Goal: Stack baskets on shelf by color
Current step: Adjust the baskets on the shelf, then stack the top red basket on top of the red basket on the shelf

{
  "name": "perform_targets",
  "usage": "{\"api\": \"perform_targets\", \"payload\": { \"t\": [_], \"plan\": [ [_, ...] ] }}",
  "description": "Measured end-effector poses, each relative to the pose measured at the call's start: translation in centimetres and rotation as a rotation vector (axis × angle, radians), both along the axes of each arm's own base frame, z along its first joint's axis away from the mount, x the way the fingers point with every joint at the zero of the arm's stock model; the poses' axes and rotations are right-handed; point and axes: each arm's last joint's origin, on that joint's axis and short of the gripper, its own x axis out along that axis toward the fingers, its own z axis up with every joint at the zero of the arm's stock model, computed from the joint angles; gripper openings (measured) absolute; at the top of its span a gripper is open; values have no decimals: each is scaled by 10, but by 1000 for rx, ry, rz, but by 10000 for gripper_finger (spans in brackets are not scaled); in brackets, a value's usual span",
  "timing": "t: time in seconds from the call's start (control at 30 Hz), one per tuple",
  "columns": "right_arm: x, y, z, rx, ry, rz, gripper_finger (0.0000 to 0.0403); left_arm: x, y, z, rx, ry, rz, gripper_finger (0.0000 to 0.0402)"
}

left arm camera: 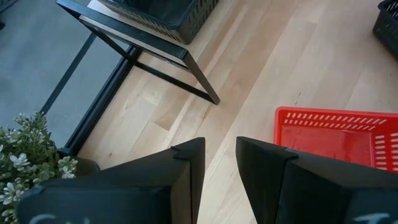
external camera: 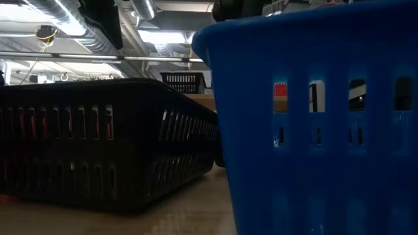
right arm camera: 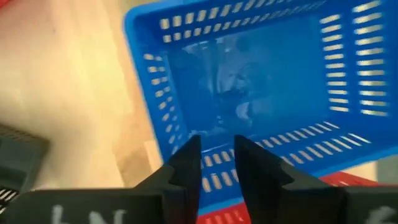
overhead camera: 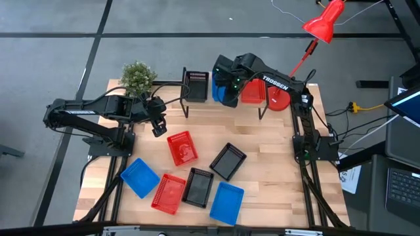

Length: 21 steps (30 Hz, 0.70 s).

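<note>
In the high view the shelf (overhead camera: pixel 211 99) at the table's far edge carries a black basket (overhead camera: pixel 196 85), a blue basket (overhead camera: pixel 226 97) and a red basket (overhead camera: pixel 252 92), side by side. My right gripper (overhead camera: pixel 228 81) hangs over the blue basket (right arm camera: pixel 249 81) with its fingers a narrow gap apart (right arm camera: pixel 217 146). My left gripper (overhead camera: pixel 158 126) hovers narrowly open (left arm camera: pixel 221 146) above bare table, between the shelf's left leg (left arm camera: pixel 186 74) and a loose red basket (overhead camera: pixel 182 147) (left arm camera: pixel 339 134). Several more baskets lie flat on the near table: black (overhead camera: pixel 228 160), blue (overhead camera: pixel 139 177), red (overhead camera: pixel 168 193), black (overhead camera: pixel 198 187) and blue (overhead camera: pixel 226 202). My right gripper comes from above, pointing down over the blue basket's wall (right arm camera: pixel 217 163) on the red basket's side. Whether its fingertips touch that wall I cannot tell. The basket rests on the shelf.
A potted plant (overhead camera: pixel 138 77) stands at the far left corner, and a red lamp (overhead camera: pixel 323 21) with its round base (overhead camera: pixel 279 101) is at the far right. In the low view a black basket (external camera: pixel 98 143) and a blue one (external camera: pixel 313 130) sit close to the camera.
</note>
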Motion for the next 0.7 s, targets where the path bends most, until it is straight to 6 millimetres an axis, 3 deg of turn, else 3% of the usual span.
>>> {"api": "perform_targets", "payload": {
  "t": [0.17, 0.27, 0.47, 0.57, 0.7],
  "plan": [
    [-2, -1, 14, -67, -29, -17, 95, 0, 0, 0, 1, 1, -1, 84],
    [-3, 9, 27, -57, -68, -27, 95, 0, 0, 0, 1, 0, -1, 84],
    [-17, 58, 52, 59, -126, -35, 95, 0, 0, 0, -9, -8, 11, 84],
    [-21, 91, 65, 128, -170, 27, 95, 0, 0, 0, -10, -8, 12, 84],
    [-18, 141, 65, 167, -177, 92, 95, 0, -1, 0, -18, -6, 5, 84]
  ]
}}
